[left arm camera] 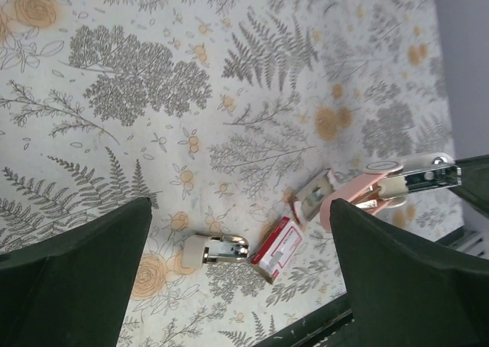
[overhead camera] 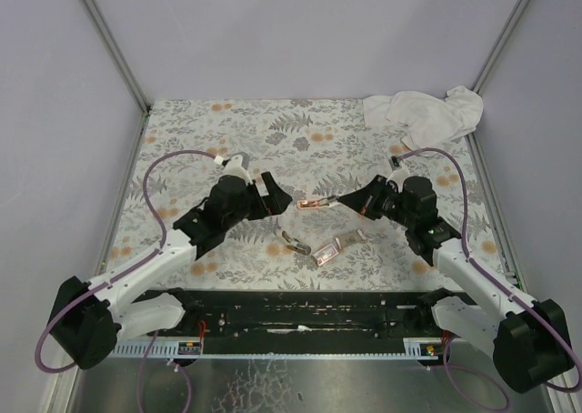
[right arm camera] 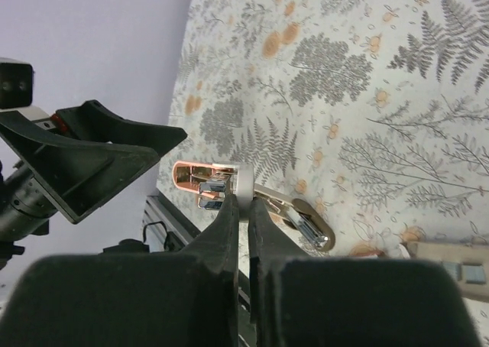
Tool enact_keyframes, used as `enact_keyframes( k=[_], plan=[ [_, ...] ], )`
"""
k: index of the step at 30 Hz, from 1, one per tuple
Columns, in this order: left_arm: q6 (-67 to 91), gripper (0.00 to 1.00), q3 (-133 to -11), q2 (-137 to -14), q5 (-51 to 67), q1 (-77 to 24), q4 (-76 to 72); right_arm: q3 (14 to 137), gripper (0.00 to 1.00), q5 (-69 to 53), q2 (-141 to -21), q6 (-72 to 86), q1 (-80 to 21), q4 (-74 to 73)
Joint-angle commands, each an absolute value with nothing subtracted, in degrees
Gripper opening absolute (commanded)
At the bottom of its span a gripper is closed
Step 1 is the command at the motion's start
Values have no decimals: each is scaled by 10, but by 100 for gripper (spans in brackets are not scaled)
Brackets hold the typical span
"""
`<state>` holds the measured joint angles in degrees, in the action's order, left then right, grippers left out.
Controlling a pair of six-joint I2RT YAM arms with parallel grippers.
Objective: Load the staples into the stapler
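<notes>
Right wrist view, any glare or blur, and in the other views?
Right wrist: the stapler glints on its chrome, the right tool looks soft-focused up close. Left wrist: tablecloth sharp, left tool dark, blurred. Top external: even light, faint shadows.

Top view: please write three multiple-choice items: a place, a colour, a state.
1. The cloth lies: A far right corner; B near left corner; C centre.
2. The stapler is: A blue; B pink; C green.
3. The left hand is: A open; B shut on the stapler; C shut on the cloth.
Answers: 1 A, bunched in that corner; 2 B, pink body in the right hand; 3 A, fingers wide apart, nothing between.
</notes>
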<state>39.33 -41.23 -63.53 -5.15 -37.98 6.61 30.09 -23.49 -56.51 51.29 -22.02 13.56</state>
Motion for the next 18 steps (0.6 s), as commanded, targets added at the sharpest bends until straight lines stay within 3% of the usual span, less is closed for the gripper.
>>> enact_keyframes(
  k=[1,9,18],
  plan=[
    [447,98,-382,-594,6,-363,-11,297,0,-256,-566,551,-221,228],
    [546,81,-326,-605,164,-358,-180,304,0,-269,-571,560,-221,237],
    [546,52,-339,-626,176,-357,-196,301,0,-272,-571,564,-221,242]
  ],
)
